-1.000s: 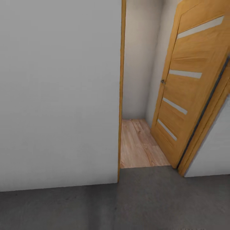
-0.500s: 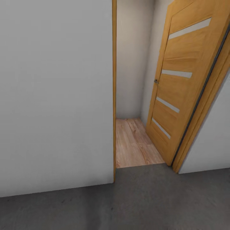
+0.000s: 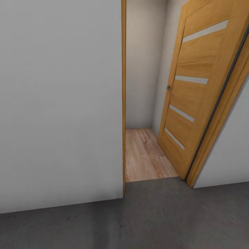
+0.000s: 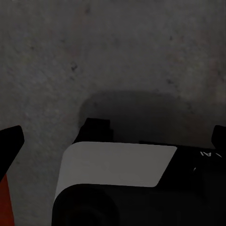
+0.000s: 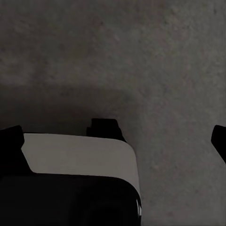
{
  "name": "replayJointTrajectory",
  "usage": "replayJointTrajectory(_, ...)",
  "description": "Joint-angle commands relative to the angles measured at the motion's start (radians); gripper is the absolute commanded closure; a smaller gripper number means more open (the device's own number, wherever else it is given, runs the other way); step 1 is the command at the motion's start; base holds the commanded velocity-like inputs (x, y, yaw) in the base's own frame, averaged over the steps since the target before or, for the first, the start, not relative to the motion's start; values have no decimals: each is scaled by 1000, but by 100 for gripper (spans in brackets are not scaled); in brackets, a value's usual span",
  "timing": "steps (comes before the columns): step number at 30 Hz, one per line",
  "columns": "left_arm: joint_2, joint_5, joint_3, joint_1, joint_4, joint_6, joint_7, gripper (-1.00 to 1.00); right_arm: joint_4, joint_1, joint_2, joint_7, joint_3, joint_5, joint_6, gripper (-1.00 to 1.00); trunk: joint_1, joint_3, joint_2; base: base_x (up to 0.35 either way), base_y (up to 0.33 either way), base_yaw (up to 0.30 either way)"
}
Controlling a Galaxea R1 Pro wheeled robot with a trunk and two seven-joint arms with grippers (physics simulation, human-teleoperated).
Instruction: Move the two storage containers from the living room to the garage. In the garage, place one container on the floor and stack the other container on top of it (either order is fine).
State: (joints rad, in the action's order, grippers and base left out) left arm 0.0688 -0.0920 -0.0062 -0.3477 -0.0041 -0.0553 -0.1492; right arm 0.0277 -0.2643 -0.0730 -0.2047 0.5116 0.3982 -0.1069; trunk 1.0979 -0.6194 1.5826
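I stand in the garage on its dark grey concrete floor [image 3: 155, 218], facing an open doorway. In the left wrist view, my left gripper [image 4: 115, 139] is open, its black fingertips [image 4: 12, 141] wide apart over bare concrete. A thin orange-red strip [image 4: 4, 197] shows beside one fingertip; I cannot tell whether it belongs to a storage container. In the right wrist view, my right gripper [image 5: 115, 137] is also open above the concrete, with nothing between its fingers [image 5: 219, 139]. The living room is out of view.
A white wall [image 3: 58, 103] stands close ahead on the left. The orange-wood door [image 3: 193, 93] with pale slits is swung open at the right. Between them, light wood planks [image 3: 145, 155] lead into a narrow passage. Part of my white and black body [image 4: 113, 165] shows under both wrists.
The head view shifted, so the doorway and door sit slightly further left than a second ago. Nothing has changed in the last half second.
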Motion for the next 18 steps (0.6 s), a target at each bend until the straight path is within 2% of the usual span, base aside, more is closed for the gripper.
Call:
replayJointTrajectory(1,0,-9,-1,-1,0,-3,-3,-100,3,-1,-1,-1,8,10,-5,-100,0,-1,0,0,0,0)
replayJointTrajectory(6,0,-10,-1,-1,0,-3,-3,-100,3,-1,-2,-1,8,11,-6,-100,0,-1,0,0,0,-1)
replayJointTrajectory(18,-2,-12,0,-1,0,-3,-3,-100,3,-1,-2,-2,8,14,-5,-100,0,2,0,0,0,-231)
